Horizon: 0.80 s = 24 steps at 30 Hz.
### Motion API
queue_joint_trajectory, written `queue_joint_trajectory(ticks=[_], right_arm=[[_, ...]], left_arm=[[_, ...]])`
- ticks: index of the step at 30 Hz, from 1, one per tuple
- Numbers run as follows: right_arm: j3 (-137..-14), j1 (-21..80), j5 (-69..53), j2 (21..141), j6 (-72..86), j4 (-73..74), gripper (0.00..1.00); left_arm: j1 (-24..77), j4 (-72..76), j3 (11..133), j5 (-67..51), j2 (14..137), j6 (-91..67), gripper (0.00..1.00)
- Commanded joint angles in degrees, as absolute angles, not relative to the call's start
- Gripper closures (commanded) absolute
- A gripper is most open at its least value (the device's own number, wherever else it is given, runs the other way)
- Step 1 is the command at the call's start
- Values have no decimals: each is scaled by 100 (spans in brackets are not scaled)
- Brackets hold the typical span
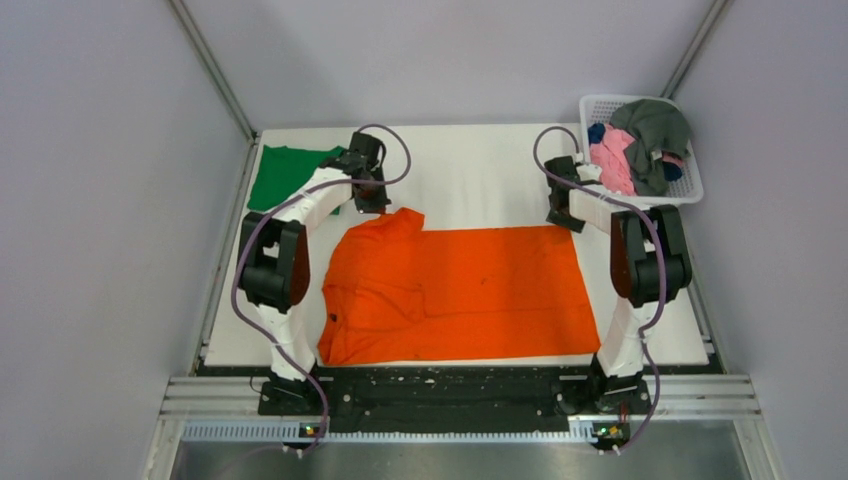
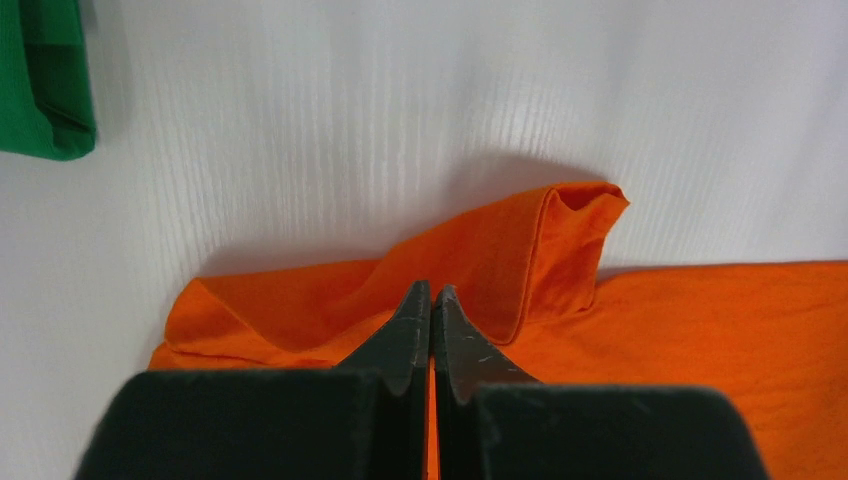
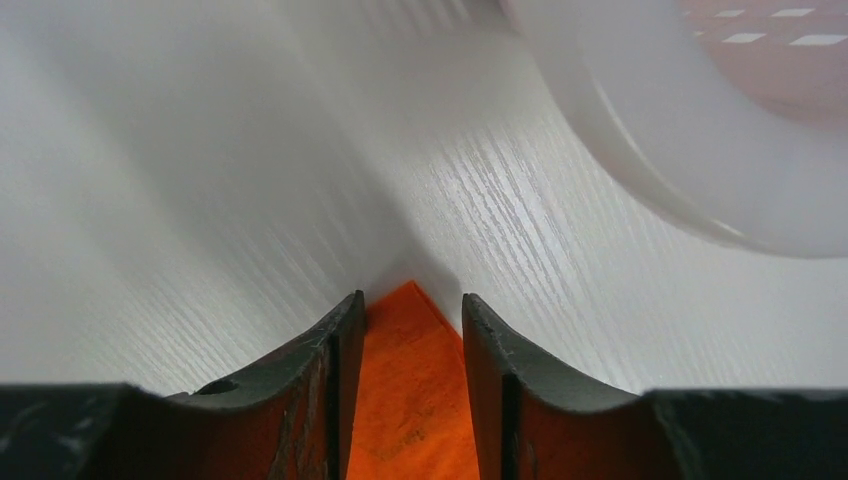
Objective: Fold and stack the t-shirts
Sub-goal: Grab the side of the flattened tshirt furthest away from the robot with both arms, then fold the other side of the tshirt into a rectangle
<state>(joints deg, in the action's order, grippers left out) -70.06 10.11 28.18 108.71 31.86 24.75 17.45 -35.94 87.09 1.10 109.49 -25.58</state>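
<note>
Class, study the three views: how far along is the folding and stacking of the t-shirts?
Done: the green t-shirt lies folded at the far left of the table. In hand: the orange t-shirt lies spread out, with the left jaws shut on its far left corner and the right jaws open astride its far right corner. Left: folding it, stacking it, then the heaped clothes in the basket.

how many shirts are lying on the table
2: orange shirt spread in the middle, green shirt folded at the far left corner. More are heaped in the basket.
</note>
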Motion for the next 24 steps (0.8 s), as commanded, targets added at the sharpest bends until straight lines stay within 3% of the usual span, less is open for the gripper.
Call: queue_joint_trajectory(ticks=[1, 10, 14, 24], right_arm=[[-6902, 1045, 2561, 10758, 3434, 2813, 61], [-6778, 1073, 2633, 10745, 3780, 2924, 78], [-6803, 1116, 2695, 10708, 3753, 2854, 100], [-6066, 1321, 2941, 9347, 3340, 2527, 100]], left_arm=[[1819, -3313, 8602, 227, 10456, -2640, 100], [1863, -3300, 8404, 277, 10257, -2723, 100], [1881, -3287, 8274, 268, 10105, -2750, 100], [2067, -3187, 7466, 234, 9075, -2853, 100]])
